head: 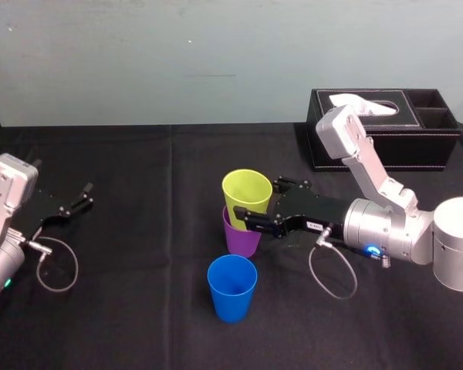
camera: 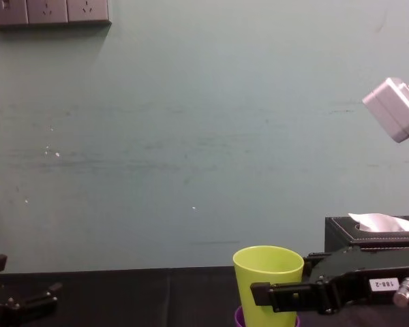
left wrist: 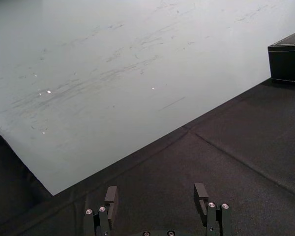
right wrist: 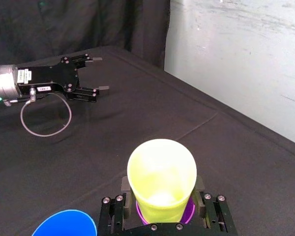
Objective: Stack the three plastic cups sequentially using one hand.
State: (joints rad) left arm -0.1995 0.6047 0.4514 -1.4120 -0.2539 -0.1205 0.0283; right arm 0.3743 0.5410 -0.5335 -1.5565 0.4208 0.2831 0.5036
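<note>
R gripper (right wrist: 163,189) closed on yellow-green cup (head: 245,193), jaws either side of its wall. Cup sits nested in purple cup (head: 239,239), mid table (head: 139,324). Blue cup (head: 232,287) just in front, apart. Cups prob light, thin, slick, so grip gently below rim. L gripper (head: 76,199) parked far left, fingers apart, holding nothing.

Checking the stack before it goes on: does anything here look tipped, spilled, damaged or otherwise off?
Nothing stands out. The yellow-green tapered plastic cup sits upright in the purple plastic cup, gripped by the right tool. The blue plastic cup stands upright nearer the robot, apart. The left tool rests open at the left.
</note>
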